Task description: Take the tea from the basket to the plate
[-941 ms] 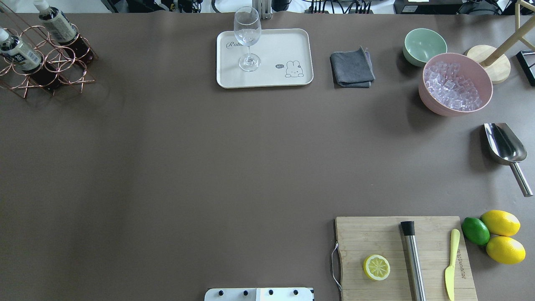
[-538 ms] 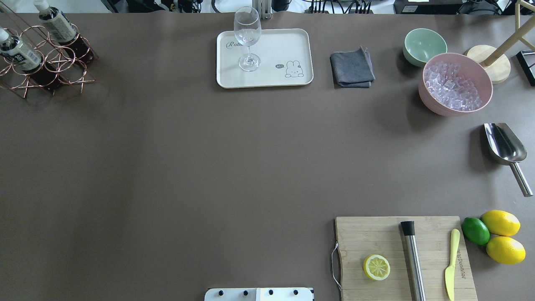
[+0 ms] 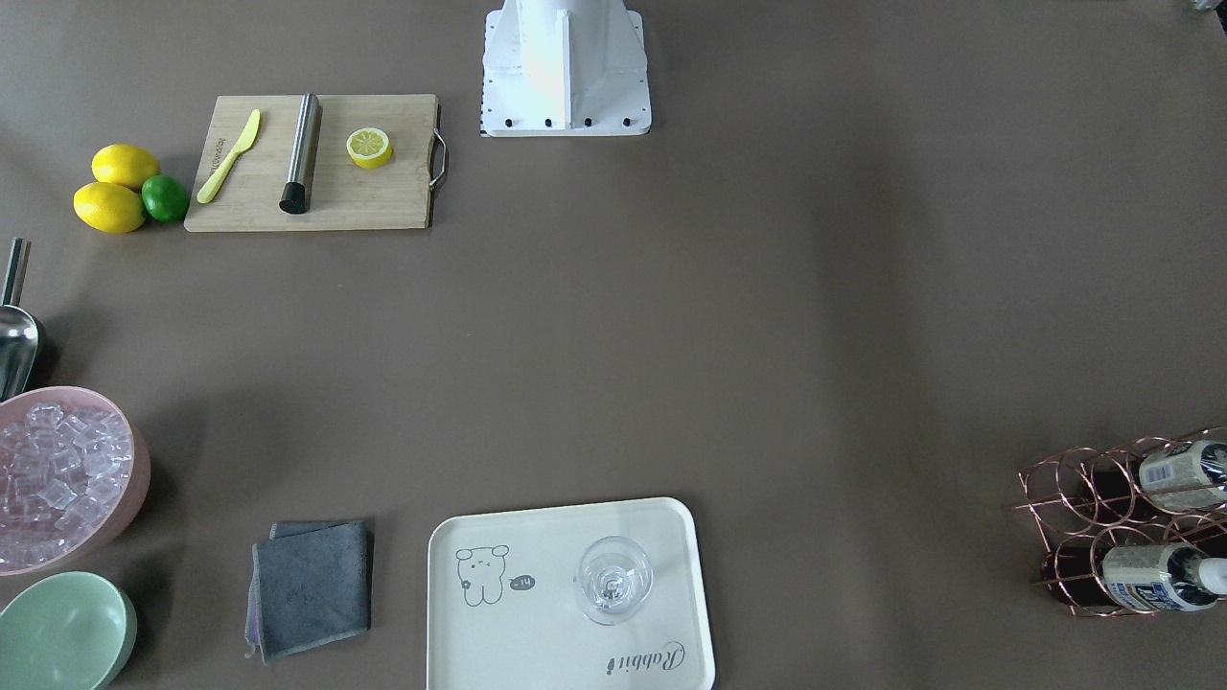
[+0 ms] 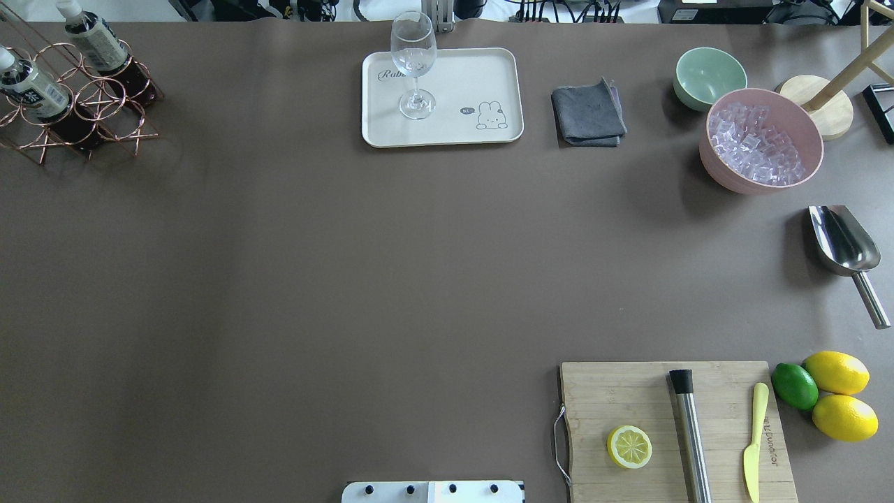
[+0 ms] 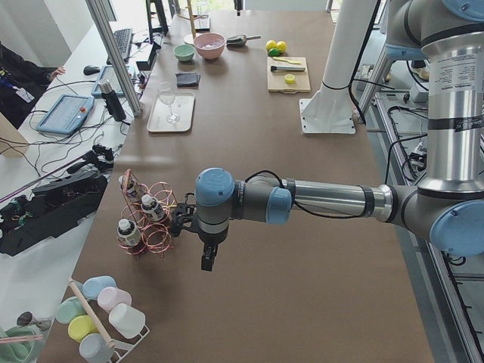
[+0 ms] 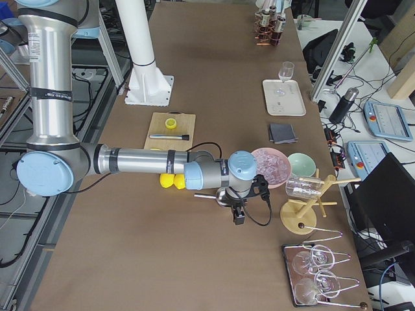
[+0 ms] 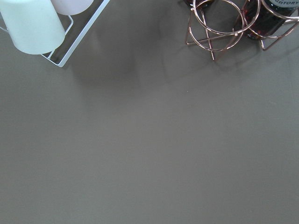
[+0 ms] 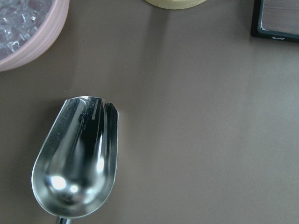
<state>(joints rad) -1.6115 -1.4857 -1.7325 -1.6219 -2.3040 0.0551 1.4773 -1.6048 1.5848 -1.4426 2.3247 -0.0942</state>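
Note:
Two tea bottles (image 4: 31, 87) (image 4: 98, 42) with white caps stand in the copper wire basket (image 4: 105, 105) at the table's far left corner. The exterior left view shows three bottles (image 5: 128, 231) in the basket (image 5: 162, 227). The cream plate (image 4: 475, 77) lies at the far middle with a wine glass (image 4: 413, 63) on it. My left gripper (image 5: 208, 257) hangs above the table just beside the basket; I cannot tell whether it is open. My right gripper (image 6: 238, 217) hangs by the metal scoop (image 8: 77, 158); I cannot tell its state either.
A grey cloth (image 4: 588, 113), mint bowl (image 4: 709, 73) and pink bowl of ice (image 4: 761, 140) stand right of the plate. A cutting board (image 4: 628, 398) with a lemon half, a muddler and a knife is near right. A cup rack (image 7: 32, 23) stands beyond the basket.

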